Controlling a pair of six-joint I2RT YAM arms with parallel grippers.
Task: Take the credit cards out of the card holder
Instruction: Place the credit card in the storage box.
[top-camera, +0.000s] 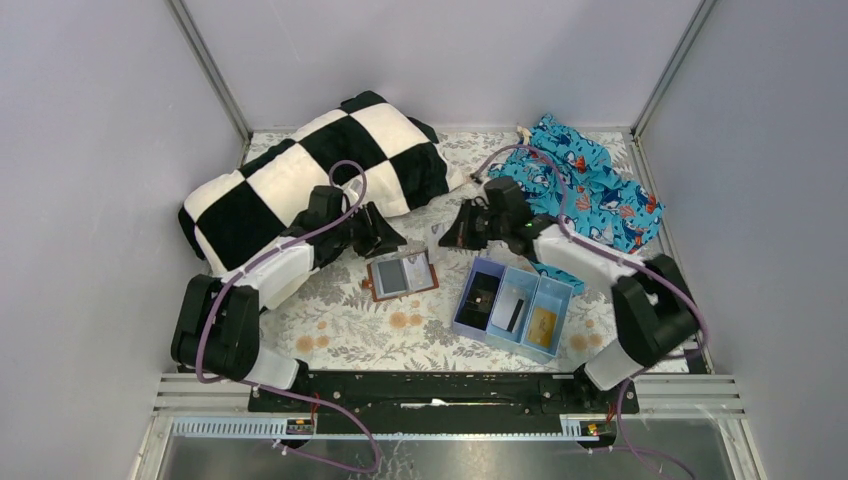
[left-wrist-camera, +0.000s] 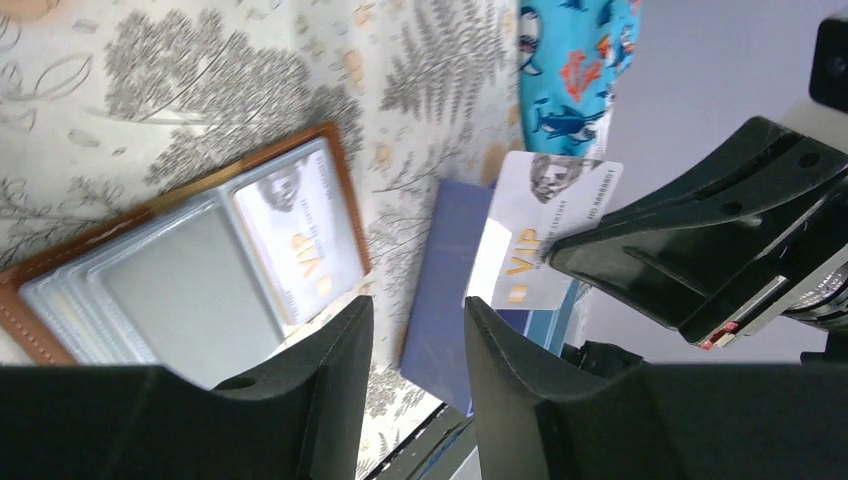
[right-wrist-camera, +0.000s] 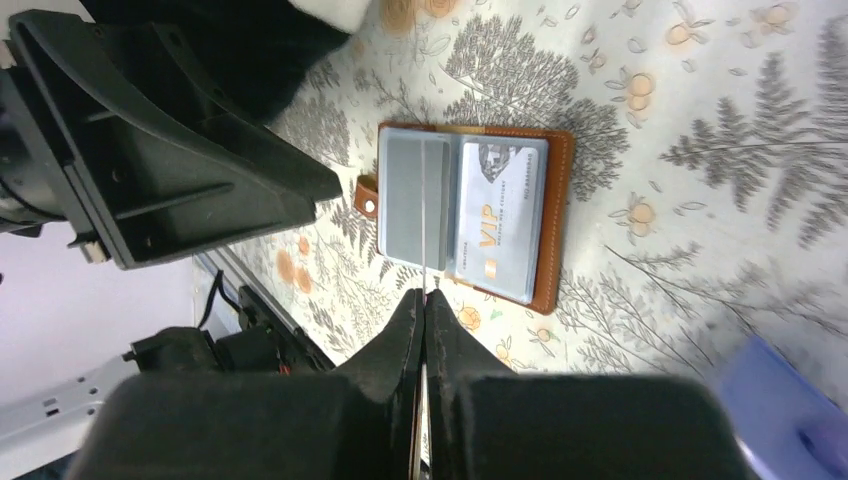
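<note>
The brown card holder (top-camera: 402, 275) lies open on the floral cloth, grey-blue pockets up. One pale credit card (right-wrist-camera: 495, 215) marked VIP sits in its right pocket (left-wrist-camera: 300, 235). My right gripper (right-wrist-camera: 424, 297) is shut on a second pale VIP card (left-wrist-camera: 545, 235), which it holds in the air just above and right of the holder; the right wrist view shows that card edge-on (right-wrist-camera: 423, 225). My left gripper (left-wrist-camera: 417, 305) stands open with nothing between its fingers, just past the holder's far edge (top-camera: 393, 243). An orange-gold card (top-camera: 541, 325) lies in the tray's right compartment.
A light blue three-compartment tray (top-camera: 468, 325) stands right of the holder, with a black item (top-camera: 484, 296) in its left compartment. A black-and-white checkered pillow (top-camera: 310, 175) lies at the back left, and a blue patterned cloth (top-camera: 590, 190) at the back right.
</note>
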